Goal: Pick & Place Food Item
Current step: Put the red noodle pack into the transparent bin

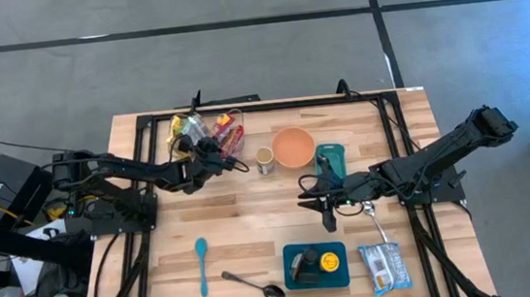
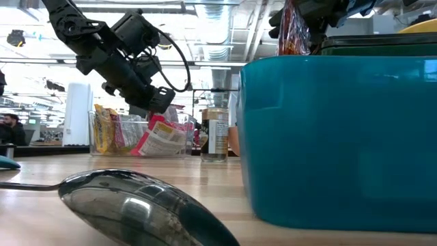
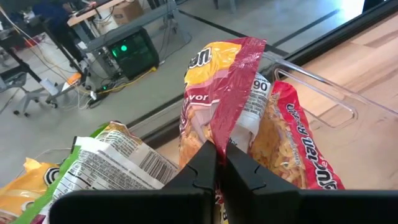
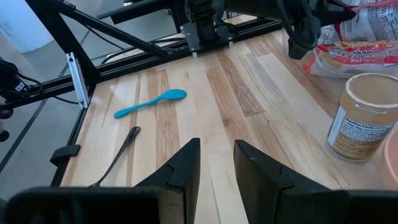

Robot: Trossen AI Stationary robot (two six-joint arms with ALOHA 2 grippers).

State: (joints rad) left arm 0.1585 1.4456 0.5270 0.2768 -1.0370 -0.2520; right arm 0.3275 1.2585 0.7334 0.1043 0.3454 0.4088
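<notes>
A clear bin (image 1: 207, 130) at the table's far left holds several snack packets. My left gripper (image 1: 211, 146) reaches into it and is shut on a red and yellow packet (image 3: 224, 87). Beside that packet are a green and white one (image 3: 106, 165) and a red one (image 3: 298, 143). In the low view the left gripper (image 2: 158, 102) sits just above the packets (image 2: 147, 137). My right gripper (image 4: 216, 162) hovers open over bare wood near the table's middle (image 1: 317, 202), with nothing between its fingers. My left gripper pinches a creased fold of the red and yellow packet (image 3: 219, 142) between its two shut fingers (image 3: 202, 165). The fingers come from the table's left side, slanting slightly down. The packet stands up past the fingertips among the other packets; whether it is lifted clear does not show.
An orange bowl (image 1: 293, 147), a jar (image 1: 264, 160) and a small teal container (image 1: 330, 154) stand mid-table. Near the front lie a blue spoon (image 1: 202, 265), a metal spoon (image 1: 254, 284), a teal tray (image 1: 299, 249) and a sealed packet (image 1: 385, 266).
</notes>
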